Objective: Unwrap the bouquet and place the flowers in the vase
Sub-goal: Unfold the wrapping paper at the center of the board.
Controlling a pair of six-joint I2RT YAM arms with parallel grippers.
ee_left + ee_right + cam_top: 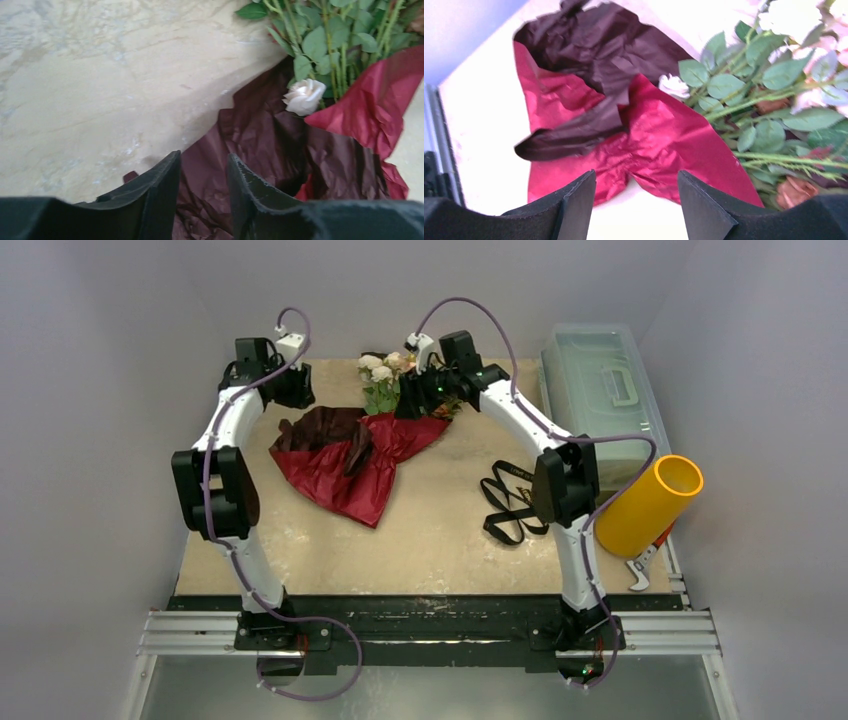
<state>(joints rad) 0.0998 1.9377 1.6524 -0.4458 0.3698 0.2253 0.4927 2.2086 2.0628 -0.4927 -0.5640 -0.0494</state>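
The bouquet's flowers lie at the far middle of the table, cream and pink heads pointing away, stems resting on the maroon paper, which is spread open and crumpled toward the front. My left gripper is open well above the dark side of the paper, left of a white rose. Over the red paper's edge, the right gripper is also open, with the flowers to its right. Neither holds anything. The yellow vase stands upright at the right table edge.
A black ribbon lies loose on the table right of the paper. A clear plastic box with a handle stands at the back right. A red-handled tool lies beside the vase. The right arm's elbow is close to the vase.
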